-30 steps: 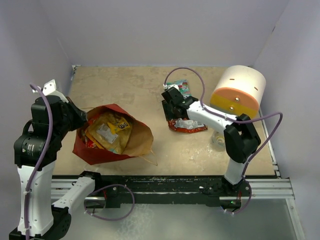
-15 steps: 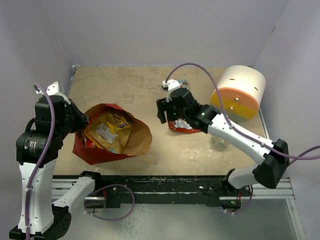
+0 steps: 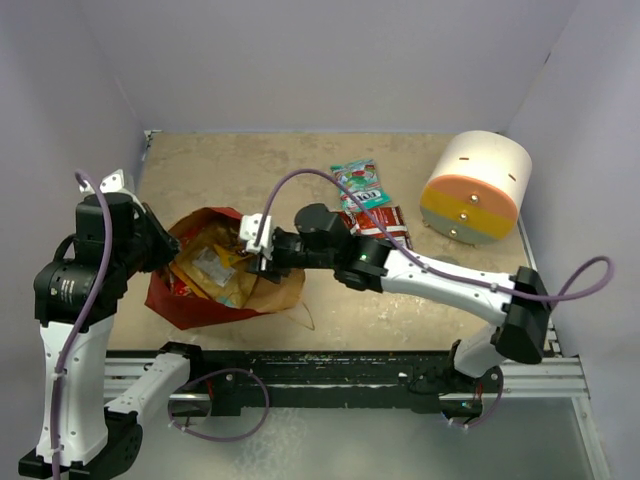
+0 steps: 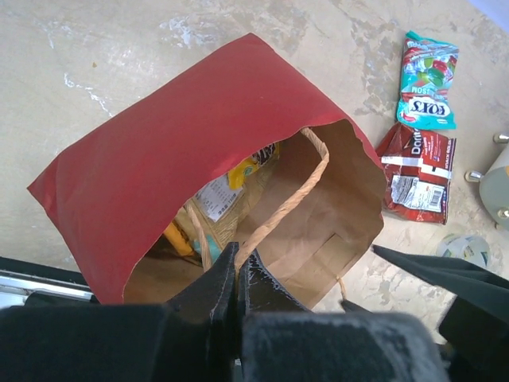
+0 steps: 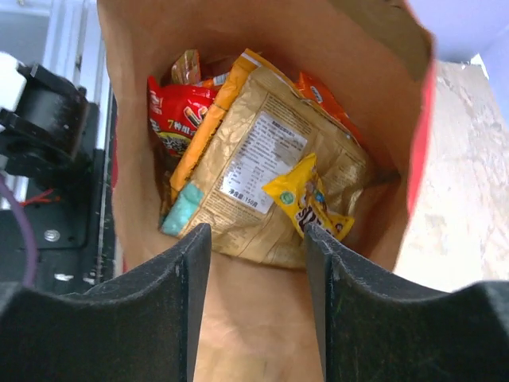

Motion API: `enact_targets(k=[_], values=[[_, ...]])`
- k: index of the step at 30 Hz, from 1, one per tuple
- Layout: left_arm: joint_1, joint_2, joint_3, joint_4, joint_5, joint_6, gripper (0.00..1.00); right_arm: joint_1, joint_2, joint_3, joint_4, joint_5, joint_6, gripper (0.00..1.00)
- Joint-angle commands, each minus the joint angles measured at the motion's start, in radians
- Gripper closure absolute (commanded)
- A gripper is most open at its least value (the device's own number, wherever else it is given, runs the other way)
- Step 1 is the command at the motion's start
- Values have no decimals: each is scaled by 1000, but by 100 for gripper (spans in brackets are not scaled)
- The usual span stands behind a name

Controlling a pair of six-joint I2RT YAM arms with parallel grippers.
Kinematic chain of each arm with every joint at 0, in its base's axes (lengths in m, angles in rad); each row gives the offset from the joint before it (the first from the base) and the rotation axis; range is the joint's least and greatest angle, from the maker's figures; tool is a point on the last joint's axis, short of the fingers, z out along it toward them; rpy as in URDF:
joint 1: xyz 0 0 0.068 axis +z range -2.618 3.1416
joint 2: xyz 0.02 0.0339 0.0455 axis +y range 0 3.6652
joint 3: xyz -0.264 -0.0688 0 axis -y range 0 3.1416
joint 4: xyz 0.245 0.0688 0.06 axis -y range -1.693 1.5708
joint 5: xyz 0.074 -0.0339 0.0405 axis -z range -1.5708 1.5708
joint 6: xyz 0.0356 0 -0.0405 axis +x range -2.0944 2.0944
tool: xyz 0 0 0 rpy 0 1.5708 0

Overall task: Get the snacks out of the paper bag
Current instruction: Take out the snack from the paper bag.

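The paper bag [image 3: 280,285], red outside and brown inside, lies on its side with its mouth open to the right. My left gripper [image 4: 237,267] is shut on one string handle [image 4: 294,187] and holds the mouth up. My right gripper [image 5: 256,263] is open at the mouth [image 3: 258,250] with nothing between its fingers. Inside lie a gold packet [image 5: 262,175], a yellow candy pack [image 5: 308,199], a red packet [image 5: 179,119] and an orange one [image 5: 322,95]. Two snacks lie out on the table: a teal packet [image 3: 360,185] and a red-and-silver packet [image 3: 382,222].
A white cylinder with an orange-yellow band [image 3: 475,185] stands at the back right. A small clear tape roll [image 4: 465,247] sits near it. The right arm [image 3: 440,280] stretches across the middle of the table. Walls close in the left, back and right.
My right arm has swung left from the packets on the table to the bag's mouth, leaving the red-and-silver packet beside the teal one. The left gripper kept hold of the handle.
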Motion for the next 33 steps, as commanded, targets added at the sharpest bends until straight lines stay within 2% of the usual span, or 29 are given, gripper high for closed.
enact_targets(k=[1, 4, 9, 13, 17, 29, 33], values=[[1, 14, 26, -11, -20, -21, 100, 10, 101, 76, 41, -88, -215, 49], [2, -3, 12, -12, -60, -56, 100, 13, 157, 75, 112, -49, -247, 50], [1, -1, 17, -11, -16, -103, 100, 13, 307, 196, 56, 37, -265, 47], [1, -22, -10, -33, -3, -138, 100, 12, 375, 217, 98, 102, -285, 46], [1, -35, 2, -60, -26, -144, 100, 12, 432, 248, 65, 182, -302, 46], [1, -4, 12, -71, -7, -126, 100, 13, 540, 271, 127, 240, -398, 45], [0, 1, 19, -77, -11, -125, 100, 12, 572, 273, 207, 235, -410, 44]])
